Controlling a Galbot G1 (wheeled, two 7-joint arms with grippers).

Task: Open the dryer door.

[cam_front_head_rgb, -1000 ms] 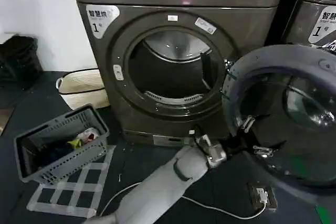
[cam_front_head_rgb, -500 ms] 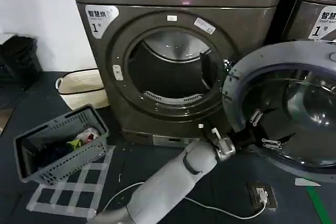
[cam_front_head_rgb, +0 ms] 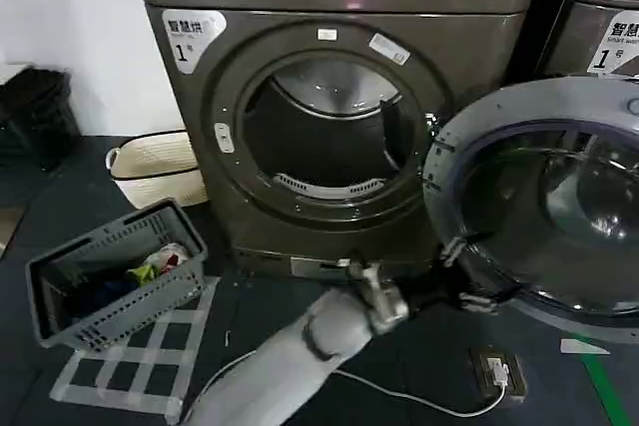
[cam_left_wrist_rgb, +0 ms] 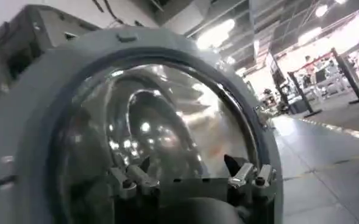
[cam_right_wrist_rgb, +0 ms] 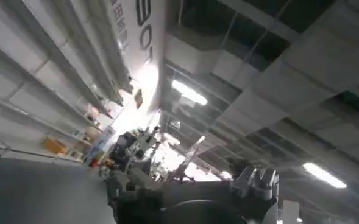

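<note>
The dryer door (cam_front_head_rgb: 469,127) stands swung wide open to the right of the dark drum opening (cam_front_head_rgb: 319,137), with its grey inner rim and bulging glass facing me. My left gripper (cam_front_head_rgb: 467,274) is open at the door's lower left rim, one finger above the other, with nothing held. In the left wrist view the door's glass dome (cam_left_wrist_rgb: 167,109) sits close ahead, and the left gripper (cam_left_wrist_rgb: 188,176) is spread in front of it. The right gripper (cam_right_wrist_rgb: 185,182) points up toward a ceiling, open and empty.
A grey laundry basket (cam_front_head_rgb: 115,276) with clothes stands on the floor at the left, a cream bag (cam_front_head_rgb: 160,167) behind it. A white cable (cam_front_head_rgb: 399,396) and a small box (cam_front_head_rgb: 497,371) lie under the door. A neighbouring machine (cam_front_head_rgb: 599,27) stands at the right.
My left arm has drawn back down and to the left, the gripper sliding from inside the rim to its lower left edge. The door swung slightly wider and now stays open.
</note>
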